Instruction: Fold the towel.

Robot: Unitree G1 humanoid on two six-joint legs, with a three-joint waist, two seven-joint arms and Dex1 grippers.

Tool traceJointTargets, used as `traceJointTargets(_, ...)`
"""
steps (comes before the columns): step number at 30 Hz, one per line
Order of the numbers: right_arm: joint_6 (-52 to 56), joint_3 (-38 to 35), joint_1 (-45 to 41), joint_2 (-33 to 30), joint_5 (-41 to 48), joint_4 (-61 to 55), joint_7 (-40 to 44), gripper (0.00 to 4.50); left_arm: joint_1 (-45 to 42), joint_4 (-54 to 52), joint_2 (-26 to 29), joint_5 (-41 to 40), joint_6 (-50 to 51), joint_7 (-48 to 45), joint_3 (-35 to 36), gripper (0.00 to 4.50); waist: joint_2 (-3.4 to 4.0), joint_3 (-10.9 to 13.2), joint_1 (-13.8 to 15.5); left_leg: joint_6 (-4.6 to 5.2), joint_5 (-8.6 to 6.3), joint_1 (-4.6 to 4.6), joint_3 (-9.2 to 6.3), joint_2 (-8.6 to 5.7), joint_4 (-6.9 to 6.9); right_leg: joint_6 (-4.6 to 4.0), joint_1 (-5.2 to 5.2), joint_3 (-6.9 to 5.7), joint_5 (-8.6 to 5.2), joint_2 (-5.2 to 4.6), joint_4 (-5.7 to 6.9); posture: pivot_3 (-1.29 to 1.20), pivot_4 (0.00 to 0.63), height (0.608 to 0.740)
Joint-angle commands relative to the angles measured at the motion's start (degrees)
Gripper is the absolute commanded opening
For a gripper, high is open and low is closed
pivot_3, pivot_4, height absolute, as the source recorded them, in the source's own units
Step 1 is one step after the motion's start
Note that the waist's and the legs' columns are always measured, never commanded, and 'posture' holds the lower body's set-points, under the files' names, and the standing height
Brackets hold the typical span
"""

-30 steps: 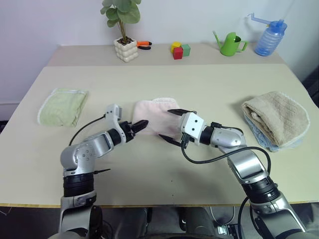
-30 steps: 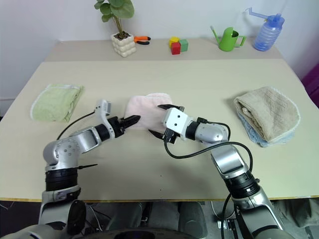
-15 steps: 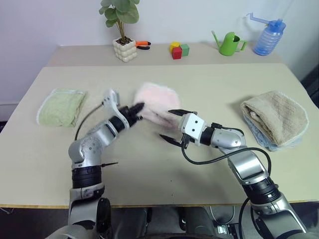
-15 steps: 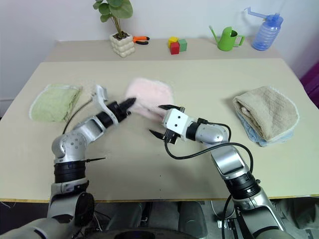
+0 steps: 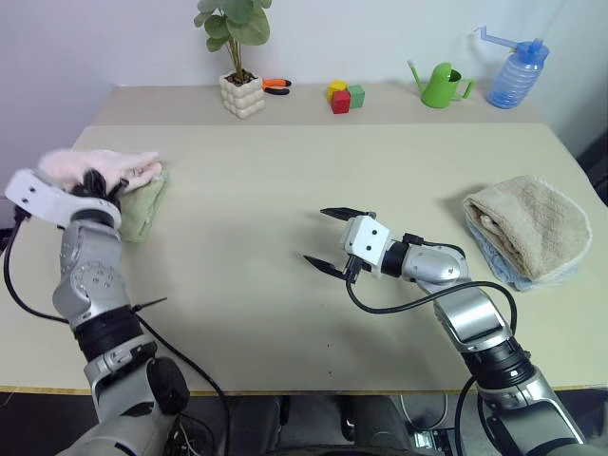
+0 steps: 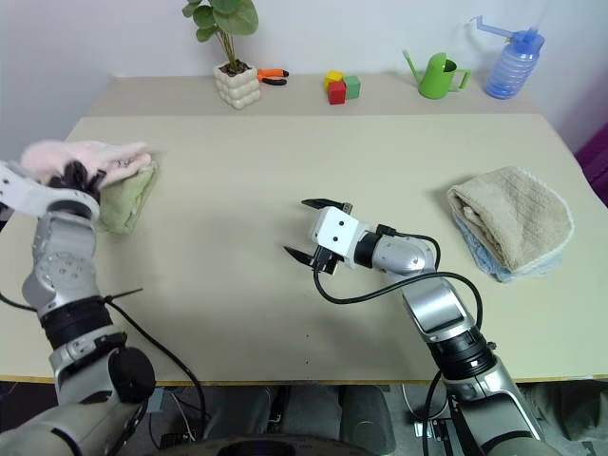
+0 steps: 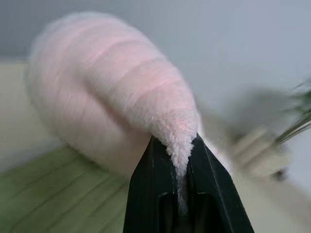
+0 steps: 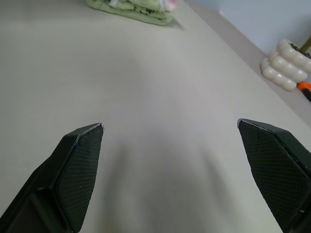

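The towel, pale pink terry cloth, hangs bunched at the far left of the table, just above a light green folded towel. My left gripper is shut on a fold of it; in the left wrist view the two black fingers pinch the pink cloth with the green towel below. My right gripper hovers over the bare middle of the table, open, with nothing between its fingers.
A beige folded towel lies on a blue one at the right edge. Along the back stand a potted plant, orange pliers, coloured blocks, a green watering can and a blue spray bottle.
My left gripper shut on the pink towel and swung it from the middle of the table to the far left, over the green towel. The right arm stayed still.
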Motion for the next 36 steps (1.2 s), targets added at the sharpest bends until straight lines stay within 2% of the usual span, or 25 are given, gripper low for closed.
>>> traceJointTargets(1, -1.74, -0.64, -0.57, -0.13, 0.2, -1.3, 0.17, 4.5, 1.66, -5.45, -3.55, -4.31, 0.26, 5.46, 2.1, 0.06, -0.04, 0.01, -0.08, 0.0, 0.0, 0.0, -0.03, 0.01, 0.0, 0.0, 0.0, 0.0, 0.0, 0.0, 0.01, 0.0, 0.15, 0.732)
traceJointTargets(4, -2.23, -0.67, -0.48, -0.33, 0.09, -0.73, 0.36, 4.5, 4.68, -8.41, -5.46, -6.63, 1.27, 6.57, 2.08, 0.06, -0.08, 0.01, -0.37, -0.01, 0.0, 0.0, -0.03, 0.05, -0.01, 0.0, -0.03, -0.01, 0.0, 0.04, 0.02, 0.0, 0.15, 0.732)
traceJointTargets(5, -2.41, -0.75, -0.48, -0.42, 0.15, -0.55, 0.43, 4.5, 5.35, -9.47, -6.15, -7.84, 1.19, 6.65, 2.09, 0.67, -0.08, 0.01, -0.38, -0.01, 0.0, 0.0, 0.0, 0.05, -0.02, 0.0, -0.04, 0.01, 0.0, 0.04, 0.03, 0.0, 0.15, 0.732)
traceJointTargets(6, -2.55, -0.77, -0.58, -0.43, 0.19, -0.32, 0.47, 4.5, 6.05, -10.59, -6.77, -9.2, 1.24, 6.86, 2.18, 1.03, -0.08, 0.01, -0.35, -0.01, 0.0, 0.0, 0.0, 0.06, -0.02, 0.0, -0.05, 0.0, 0.0, 0.06, 0.03, 0.0, 0.15, 0.732)
traceJointTargets(12, -3.32, -1.89, -2.92, 0.85, 0.2, 4.82, -1.14, 4.5, 10.9, -16.4, -6.7, -9.7, -0.59, 10.73, 2.28, 3.99, -0.1, 0.0, -0.24, -0.01, 0.01, 0.0, 0.01, 0.07, -0.02, -0.01, -0.04, 0.01, 0.0, 0.07, 0.03, 0.0, 0.15, 0.732)
traceJointTargets(15, -2.47, -4.56, -4.02, 1.81, 0.8, 8.44, -4.06, 4.5, 12.24, -18.47, -4.32, -7.7, -2.47, 10.36, 1.91, 3.99, -0.13, -0.01, -0.23, -0.02, 0.01, 0.0, 0.01, 0.07, -0.02, -0.02, -0.04, 0.01, 0.0, 0.08, 0.02, 0.0, 0.15, 0.732)
traceJointTargets(19, -3.3, -7.49, -4.66, 1.86, 0.62, 11.81, -6.97, 4.5, 14.92, -21.04, 2.14, -1.86, -1.57, 4.44, -4.97, 3.99, -0.13, -0.01, -0.14, -0.02, 0.01, 0.0, 0.02, 0.05, -0.03, -0.02, -0.04, 0.02, 0.0, 0.07, 0.02, 0.0, 0.15, 0.732)
traceJointTargets(21, -2.46, -9.46, -5.62, 2.59, 0.36, 14.52, -10.07, 4.5, 17.32, -24.04, 9.78, 3.48, -0.68, -5.88, -15.48, 3.99, -0.13, -0.02, -0.18, -0.02, 0.01, 0.0, 0.03, 0.04, -0.03, -0.03, -0.03, 0.02, 0.0, 0.06, 0.03, 0.0, 0.15, 0.732)
traceJointTargets(23, -1.99, -11.08, -6.14, 2.95, 0.61, 16.54, -11.97, 4.5, 19.04, -26.3, 14.75, 6.37, -0.78, -13.71, -23.34, 3.99, -0.09, -0.03, -0.09, -0.01, 0.01, 0.0, 0.05, 0.03, -0.05, -0.04, -0.04, 0.03, 0.0, 0.06, 0.04, 0.0, 0.15, 0.732)
traceJointTargets(26, -1.65, -13.16, -5.9, 2.27, 1.91, 17.49, -11.99, 4.5, 21.36, -26.5, 19.14, 11.63, -2.11, -18.97, -29.83, 3.99, -0.04, -0.05, -0.42, 0.02, -0.01, 0.02, 0.1, 0.02, -0.08, -0.04, -0.04, 0.09, 0.0, 0.02, 0.0, 0.0, 0.15, 0.732)
traceJointTargets(30, -0.05, -15.82, -4.72, 1.44, 3.81, 16.92, -11.62, 4.5, 22.9, -25.14, 19.68, 15.04, -4.23, -22.16, -32.61, 3.99, 0.03, 0.0, -1.61, 0.01, 0.0, 0.01, 0.16, 0.14, -0.27, -0.08, -0.2, 0.18, -0.02, 0.13, 0.02, 0.0, 0.15, 0.732)
traceJointTargets(36, 3.94, -17.6, -0.49, -1.36, 6.2, 13.12, -8.71, 4.5, 23.94, -23.15, 17.28, 18.63, -6.54, -23.52, -33.97, 3.99, 0.04, 0.0, -1.46, 0.29, -0.17, 0.01, 0.16, 0.14, -0.24, -0.08, -0.18, 0.18, -0.02, 0.11, 0.02, 0.0, 0.15, 0.732)
